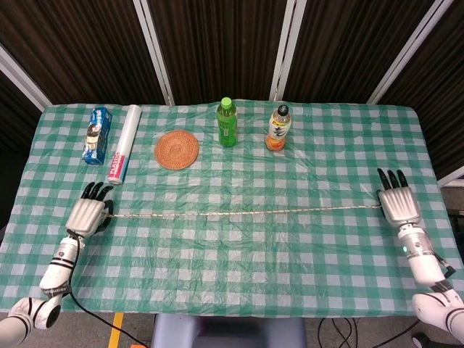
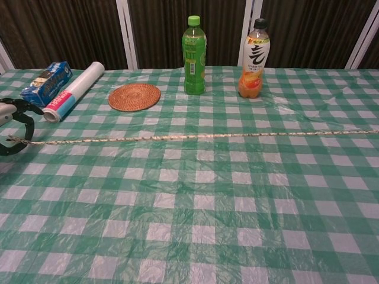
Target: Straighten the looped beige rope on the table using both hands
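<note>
The beige rope [image 1: 239, 212] [image 2: 195, 136] lies taut in one straight line across the green checked table, with no loop or knot in it. My left hand [image 1: 88, 214] grips its left end near the table's left edge; in the chest view only a sliver of the pale hand and the dark fingers [image 2: 10, 125] show, the fingers curled around the rope tip. My right hand [image 1: 399, 205] holds the right end near the right edge; it is outside the chest view.
Along the far side stand a green bottle [image 1: 227, 123], an orange drink bottle [image 1: 278, 128], a round woven coaster [image 1: 176, 150], a white roll [image 1: 124, 143] and a blue packet [image 1: 96, 135]. The table edge [image 1: 435, 174] runs close beside my right hand.
</note>
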Robot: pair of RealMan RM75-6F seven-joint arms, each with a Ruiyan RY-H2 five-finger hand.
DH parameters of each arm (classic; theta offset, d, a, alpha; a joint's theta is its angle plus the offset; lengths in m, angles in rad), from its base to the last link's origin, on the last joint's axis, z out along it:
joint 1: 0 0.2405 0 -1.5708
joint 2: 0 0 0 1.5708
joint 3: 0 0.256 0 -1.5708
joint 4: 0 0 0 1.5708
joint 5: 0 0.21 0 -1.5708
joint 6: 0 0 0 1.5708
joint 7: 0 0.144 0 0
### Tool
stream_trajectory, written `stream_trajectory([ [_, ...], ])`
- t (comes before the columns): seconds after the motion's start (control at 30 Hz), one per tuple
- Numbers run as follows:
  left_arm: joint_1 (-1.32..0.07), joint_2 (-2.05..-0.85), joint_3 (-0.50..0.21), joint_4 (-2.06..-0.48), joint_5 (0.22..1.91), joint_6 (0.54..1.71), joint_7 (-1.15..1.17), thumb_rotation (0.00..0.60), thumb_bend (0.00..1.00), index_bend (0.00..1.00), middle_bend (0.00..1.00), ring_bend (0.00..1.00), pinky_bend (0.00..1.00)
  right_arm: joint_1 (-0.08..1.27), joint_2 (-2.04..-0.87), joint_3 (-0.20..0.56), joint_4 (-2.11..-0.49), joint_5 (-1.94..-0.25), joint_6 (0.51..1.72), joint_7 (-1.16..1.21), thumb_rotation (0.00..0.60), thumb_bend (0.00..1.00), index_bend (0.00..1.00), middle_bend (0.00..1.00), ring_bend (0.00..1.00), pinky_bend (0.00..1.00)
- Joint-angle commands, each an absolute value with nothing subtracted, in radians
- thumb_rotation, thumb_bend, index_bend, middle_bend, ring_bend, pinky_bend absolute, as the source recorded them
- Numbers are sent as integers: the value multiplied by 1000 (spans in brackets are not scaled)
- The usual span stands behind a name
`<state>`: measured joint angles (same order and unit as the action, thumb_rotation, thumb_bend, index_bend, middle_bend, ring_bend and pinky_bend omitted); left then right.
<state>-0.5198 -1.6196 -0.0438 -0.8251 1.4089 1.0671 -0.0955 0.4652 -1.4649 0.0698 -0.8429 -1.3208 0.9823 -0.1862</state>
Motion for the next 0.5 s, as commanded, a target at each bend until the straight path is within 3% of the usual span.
stream_trajectory([
  [0.03, -524, -1629, -41, -811, 1416, 1059, -100, 600, 442, 647, 130, 0, 56, 461, -1473, 66, -826, -1327, 977, -175, 600, 543, 769, 100, 0, 0],
  [0.5, -524, -1665, -27, -757, 1437, 1037, -117, 600, 441, 645, 130, 0, 56, 464, -1534, 53, -728, -1349, 934, -125, 600, 543, 769, 100, 0, 0],
])
